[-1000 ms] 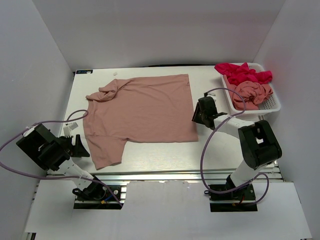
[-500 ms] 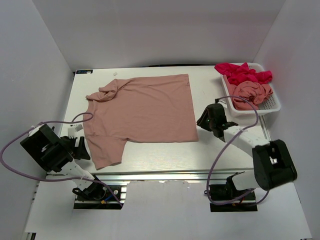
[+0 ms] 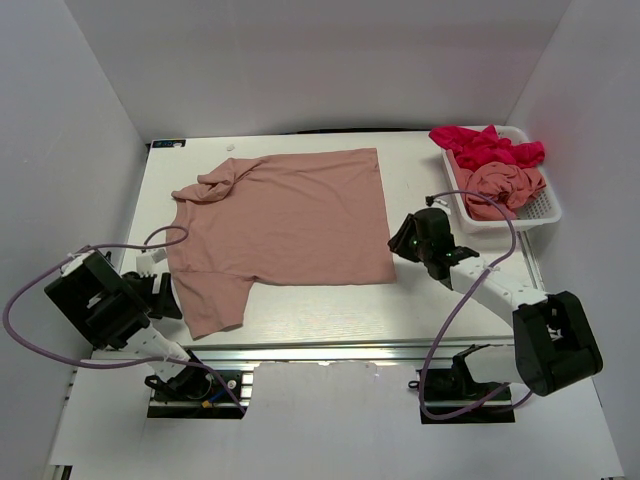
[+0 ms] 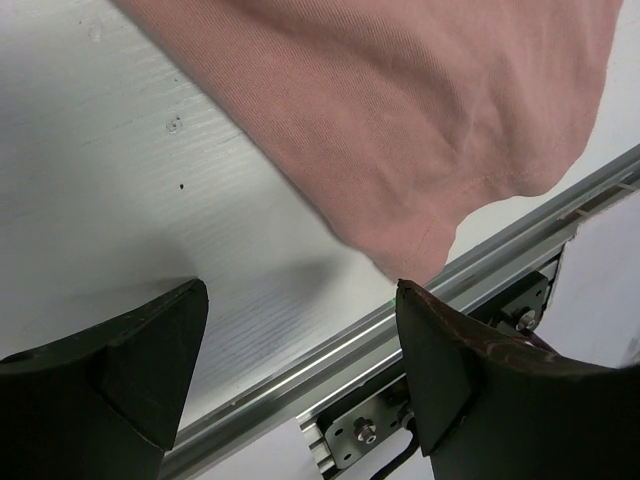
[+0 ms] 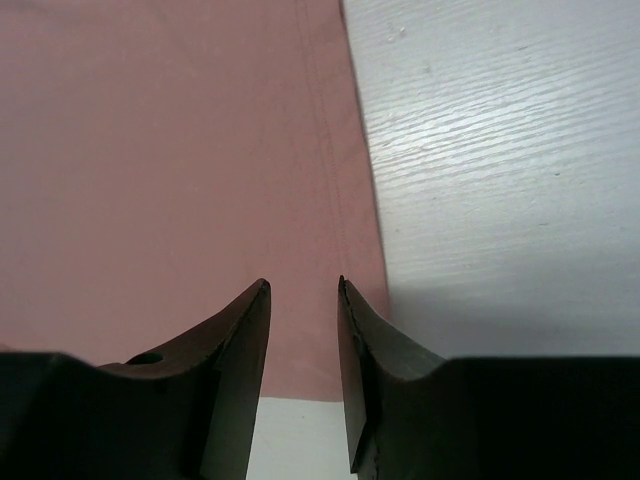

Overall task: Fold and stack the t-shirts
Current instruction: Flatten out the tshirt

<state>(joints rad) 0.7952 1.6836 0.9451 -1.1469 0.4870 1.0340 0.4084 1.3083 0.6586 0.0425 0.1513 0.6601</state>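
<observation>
Left gripper (image 4: pixel 300 300) wide, empty, just beside sleeve (image 4: pixel 430 130) at 7 o'clock of shirt (image 3: pixel 280 215). Right gripper (image 5: pixel 303 285) narrowly parted, gripping nothing, over hem corner at 4 o'clock.

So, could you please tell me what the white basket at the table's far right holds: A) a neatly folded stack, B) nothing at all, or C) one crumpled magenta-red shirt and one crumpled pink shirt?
C: the basket holds a bunched magenta-red shirt and a bunched pink shirt, neither folded.
</observation>
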